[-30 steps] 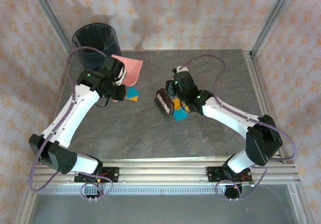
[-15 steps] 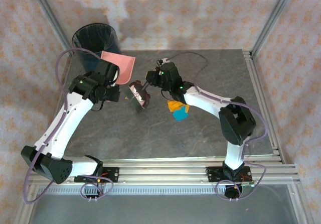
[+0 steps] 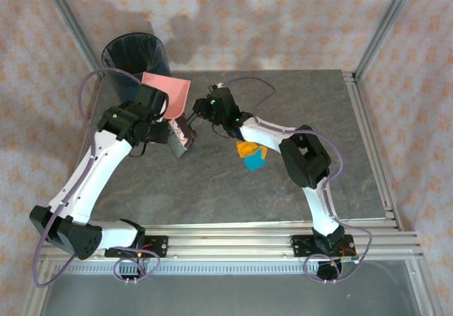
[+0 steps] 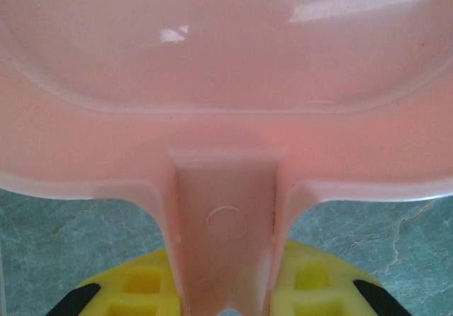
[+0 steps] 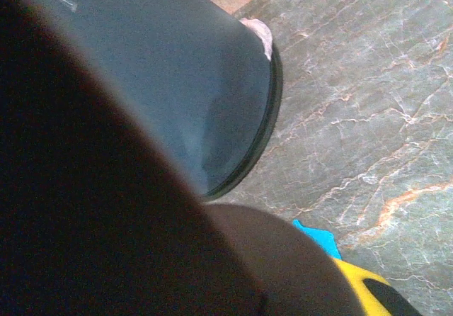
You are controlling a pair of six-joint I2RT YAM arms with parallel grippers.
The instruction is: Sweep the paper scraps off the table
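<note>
Left hand (image 4: 225, 291) clenched on handle of pink dustpan (image 3: 170, 93), pan held over far-left part of desk (image 3: 212, 188), near dark blue bin (image 3: 134, 55). Right hand (image 3: 201, 112) clamped on brush (image 3: 180, 137), brush head just beside dustpan. Paper scraps (image 3: 250, 154), orange and teal, lie in small cluster mid-desk, right of brush, apart from it.

Overhead camera looks down; close wrist cameras share its table (image 3: 212, 188).
</note>
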